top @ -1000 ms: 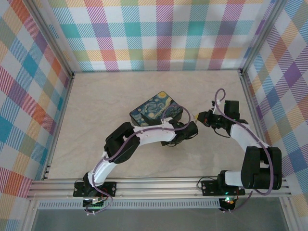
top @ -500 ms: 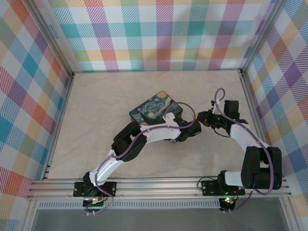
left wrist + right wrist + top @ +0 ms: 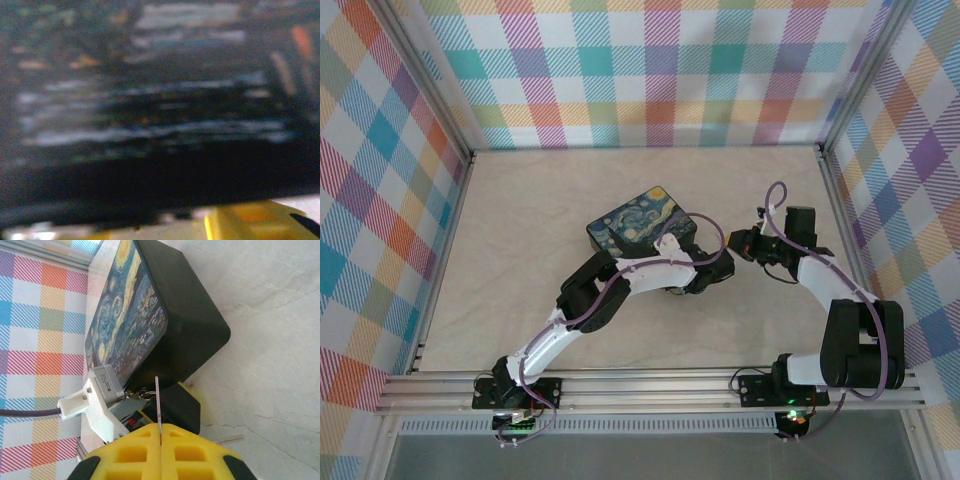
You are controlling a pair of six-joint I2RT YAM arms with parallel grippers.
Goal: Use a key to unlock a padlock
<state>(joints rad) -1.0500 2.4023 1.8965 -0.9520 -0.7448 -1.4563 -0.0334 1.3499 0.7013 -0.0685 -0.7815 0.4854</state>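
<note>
box [image 3: 190, 335]: smooth matt black sides, printed lid. table [image 3: 270, 340]: pale marbled, smooth. key [image 3: 158, 402]: thin bare metal; right gripper [image 3: 161, 429] fingers [image 3: 135, 445] yellow plastic.

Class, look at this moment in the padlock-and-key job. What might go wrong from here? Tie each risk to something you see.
1. The key is a thin sliver pinched in the right gripper; on contact it may twist or slip.
2. The left gripper sits tight against the box, its wrist view is blurred, and the padlock's keyhole is hidden; insertion may miss.
3. The two grippers are close together and might bump.
</note>
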